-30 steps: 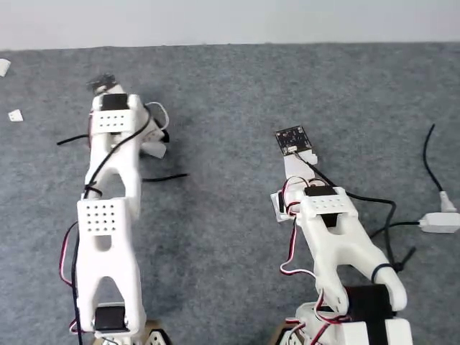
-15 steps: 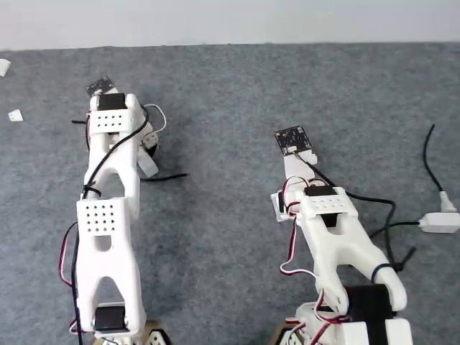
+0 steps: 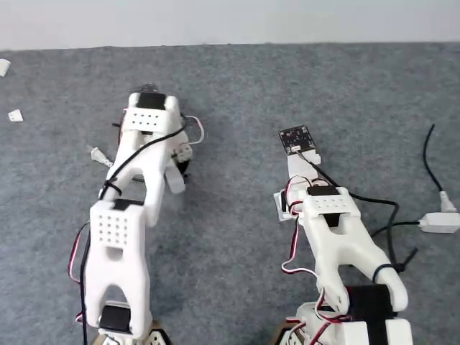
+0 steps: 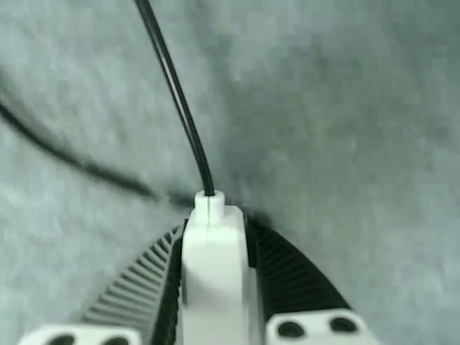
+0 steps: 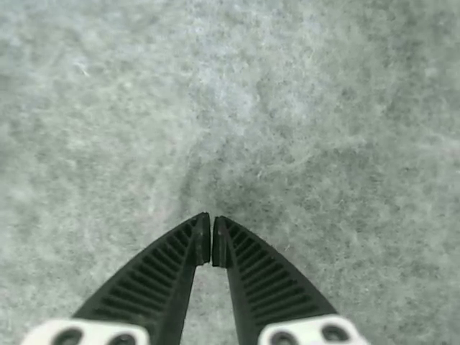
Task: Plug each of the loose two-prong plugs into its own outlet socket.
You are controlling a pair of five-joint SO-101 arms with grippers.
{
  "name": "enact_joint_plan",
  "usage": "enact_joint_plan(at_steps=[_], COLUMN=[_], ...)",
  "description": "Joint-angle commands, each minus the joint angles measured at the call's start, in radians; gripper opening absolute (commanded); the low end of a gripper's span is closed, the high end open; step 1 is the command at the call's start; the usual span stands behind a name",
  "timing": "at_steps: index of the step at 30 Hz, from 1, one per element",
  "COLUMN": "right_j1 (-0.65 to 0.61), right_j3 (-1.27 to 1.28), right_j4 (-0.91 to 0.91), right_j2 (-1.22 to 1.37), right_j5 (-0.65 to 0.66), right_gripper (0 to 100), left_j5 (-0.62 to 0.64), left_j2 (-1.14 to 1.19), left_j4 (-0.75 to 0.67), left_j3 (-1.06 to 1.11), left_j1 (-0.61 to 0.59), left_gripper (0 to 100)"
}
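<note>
My left gripper (image 4: 213, 219) is shut on a white socket block (image 4: 212, 266), and a thin black lead (image 4: 180, 108) runs off from its end over the grey carpet. In the high view that arm (image 3: 147, 136) stands left of centre, with a small white plug (image 3: 97, 154) lying on the carpet to its left. My right gripper (image 5: 211, 241) is shut with nothing between its fingers, low over bare carpet. At the far right lie a white socket block (image 3: 438, 223) and a white plug (image 3: 446, 201) on a black lead.
Grey carpet (image 3: 230, 86) covers the whole table up to a pale wall at the back. Two small white bits (image 3: 14, 115) lie at the far left edge. The right arm's black cable (image 3: 381, 205) loops toward the socket block.
The left arm has swung right toward the middle with the white socket block in its gripper, dragging the black lead along. A white plug at left is now uncovered. The right arm stayed put.
</note>
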Motion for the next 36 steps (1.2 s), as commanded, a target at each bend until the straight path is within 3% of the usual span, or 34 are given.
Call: enact_joint_plan(at_steps=[1,14,21,25,27,33,36], right_j1=[0.015,0.024,0.024,0.021,0.021,0.021,0.021], right_j3=[-0.063,-0.063,-0.063,-0.063,-0.063,-0.063,-0.063], right_j4=[-0.019,-0.019,-0.019,-0.019,-0.019,-0.019,-0.019], right_j2=[0.001,0.001,0.001,0.001,0.001,0.001,0.001], right_j5=[0.003,0.003,0.003,0.003,0.003,0.003,0.003], right_gripper=[1.0,1.2,1.2,1.2,1.2,1.2,1.2], left_j5=[-0.017,-0.132,-0.325,-0.496,-0.545,-0.525,-0.528], left_j2=[-0.224,-0.647,-0.669,-0.672,-0.678,-0.68,-0.68], left_j4=[-0.086,-0.522,-0.554,-0.563,-0.56,-0.525,-0.525], left_j3=[0.24,0.99,1.159,1.221,1.23,1.207,1.202], left_j1=[0.06,0.08,0.04,0.006,-0.003,-0.061,-0.107], left_gripper=[1,1,2,2,7,30,33])
